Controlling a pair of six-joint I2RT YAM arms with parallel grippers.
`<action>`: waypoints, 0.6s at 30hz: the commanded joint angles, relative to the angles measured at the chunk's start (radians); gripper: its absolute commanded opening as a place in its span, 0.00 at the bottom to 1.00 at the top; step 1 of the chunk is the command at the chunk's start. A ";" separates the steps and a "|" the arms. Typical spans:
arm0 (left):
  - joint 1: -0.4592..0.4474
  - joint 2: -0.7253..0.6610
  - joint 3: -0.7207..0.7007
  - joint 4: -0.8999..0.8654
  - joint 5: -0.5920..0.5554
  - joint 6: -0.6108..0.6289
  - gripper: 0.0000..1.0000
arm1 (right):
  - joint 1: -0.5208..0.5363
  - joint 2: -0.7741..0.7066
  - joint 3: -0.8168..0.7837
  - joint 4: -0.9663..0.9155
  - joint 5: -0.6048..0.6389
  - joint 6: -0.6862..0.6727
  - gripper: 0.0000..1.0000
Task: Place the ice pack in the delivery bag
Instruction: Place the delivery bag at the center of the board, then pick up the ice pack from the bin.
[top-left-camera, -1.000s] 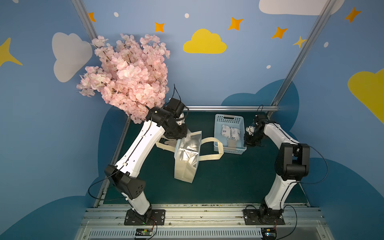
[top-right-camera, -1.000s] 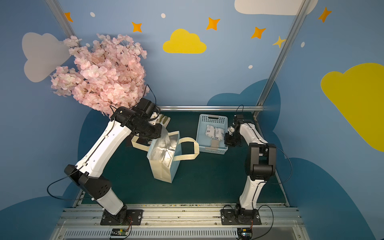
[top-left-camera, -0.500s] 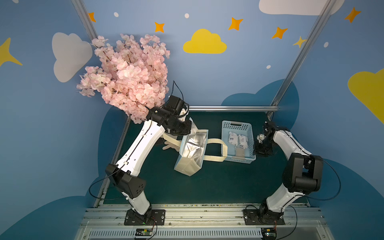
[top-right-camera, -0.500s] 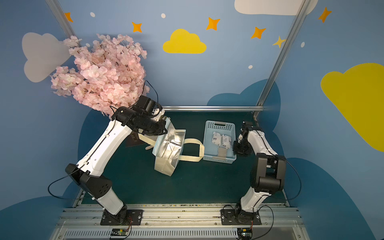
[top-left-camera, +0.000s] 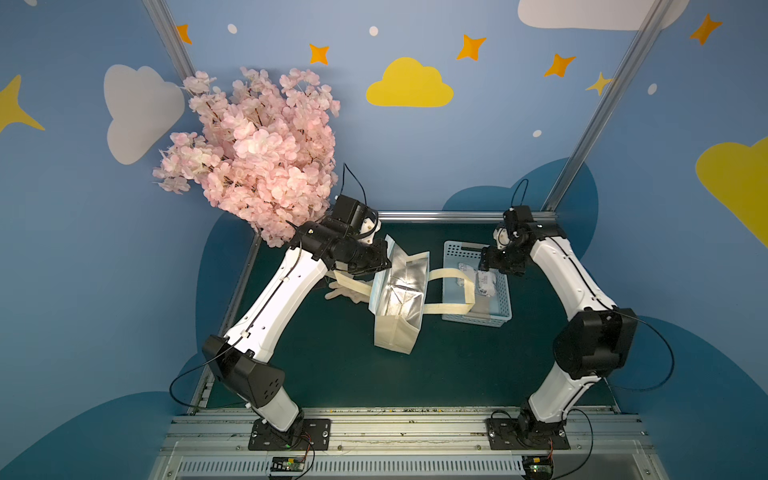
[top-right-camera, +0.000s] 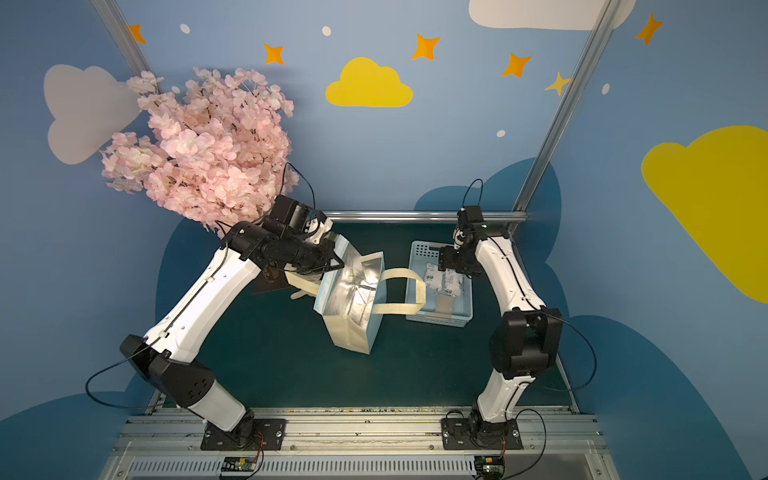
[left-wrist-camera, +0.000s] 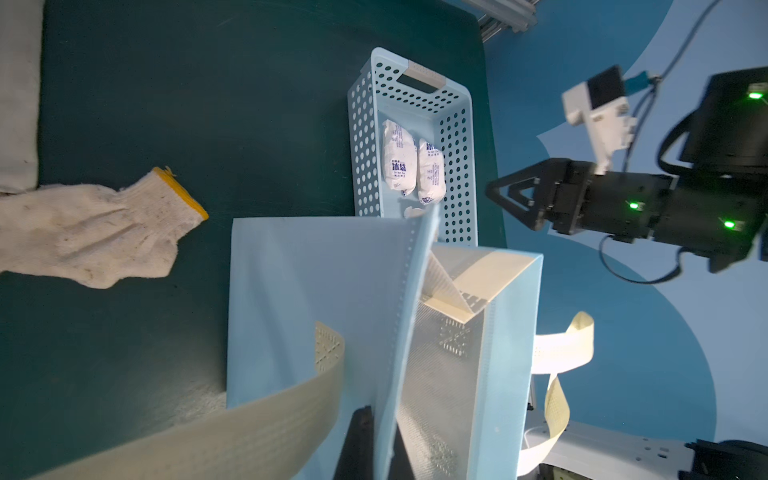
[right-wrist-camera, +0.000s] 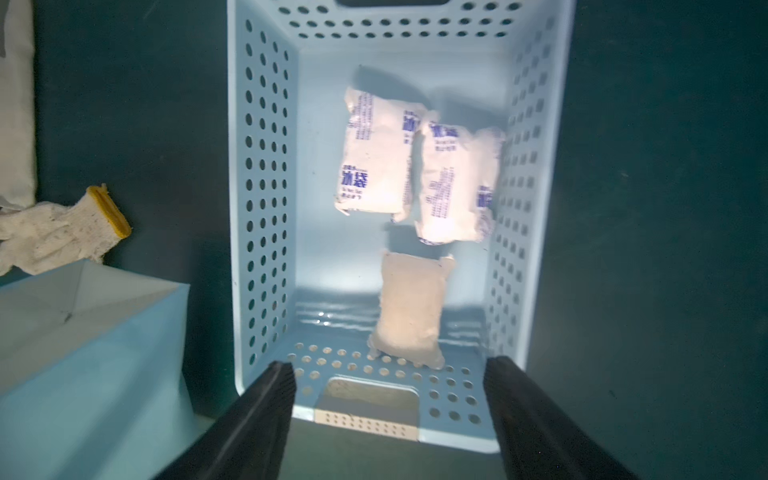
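Left hand (left-wrist-camera: 380, 444) clamping bag (top-left-camera: 399, 291) rim, propping mouth open for loading — right hand (right-wrist-camera: 390, 368) standing wide, empty, hovering above basket (right-wrist-camera: 266, 166), lining up ice pack (right-wrist-camera: 376, 162).

Blue print stands on two white packs in the basket (right-wrist-camera: 266, 174). One ice pack (right-wrist-camera: 376, 158) bears the large characters 冰袋, legible in both wrist views. The small lines around them are too blurred to read. The second ice pack (right-wrist-camera: 455, 183) shows the same characters near each end.
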 joint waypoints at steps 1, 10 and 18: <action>-0.008 -0.041 -0.074 0.109 0.032 -0.074 0.03 | 0.041 0.115 0.044 -0.008 0.039 0.077 0.86; -0.021 -0.061 -0.143 0.149 0.003 -0.101 0.03 | 0.049 0.366 0.203 0.011 0.053 0.104 0.91; -0.021 -0.054 -0.163 0.152 0.009 -0.101 0.03 | 0.046 0.547 0.365 -0.034 0.091 0.105 0.90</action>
